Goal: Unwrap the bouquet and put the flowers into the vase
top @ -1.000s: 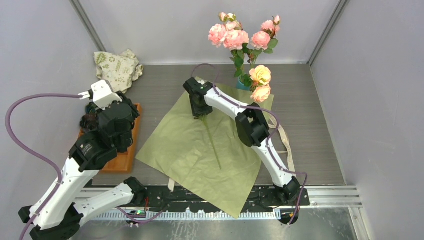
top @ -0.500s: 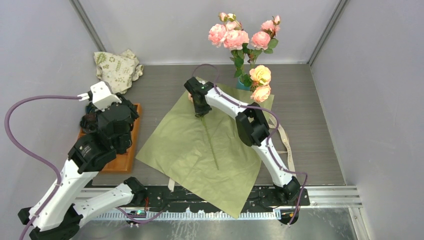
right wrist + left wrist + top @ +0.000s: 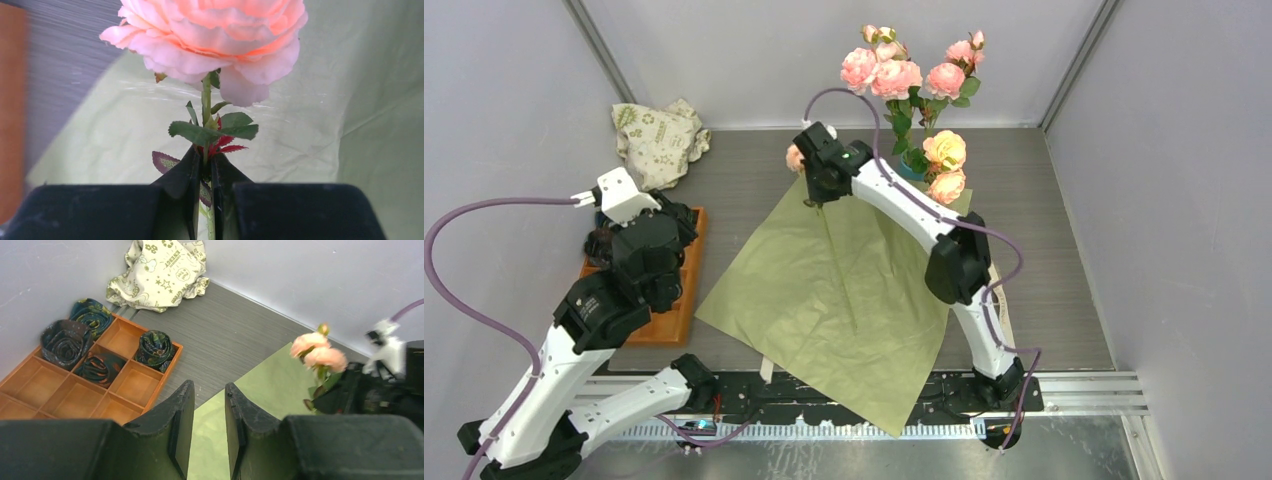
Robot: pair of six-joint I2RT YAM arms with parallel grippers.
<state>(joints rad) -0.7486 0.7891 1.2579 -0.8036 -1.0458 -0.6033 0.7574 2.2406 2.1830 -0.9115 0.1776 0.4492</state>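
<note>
The bouquet's olive-green sheet (image 3: 834, 290) lies spread flat on the table. Several pink and peach flowers (image 3: 902, 75) stand in the teal vase (image 3: 910, 170) at the back, which leaves largely hide. My right gripper (image 3: 816, 195) is shut on the thin green stem of one pink flower (image 3: 795, 157), lifted over the sheet's far corner. Seen from the right wrist, the fingers (image 3: 192, 170) pinch the stem just below the bloom (image 3: 210, 40). My left gripper (image 3: 209, 395) is open and holds nothing, hovering by the sheet's left edge (image 3: 260, 385).
An orange compartmented tray (image 3: 674, 320) with dark rolled rosettes (image 3: 152, 345) sits at the left under my left arm. A white leaf-printed cloth bag (image 3: 657, 135) lies in the back left corner. A beige ribbon (image 3: 999, 290) trails along the sheet's right side. Grey walls close in on three sides.
My right gripper has shut on the stem and raised the flower toward the back, dragging the stem's end up the sheet. My left arm has drawn back slightly, its jaws a little narrower.
</note>
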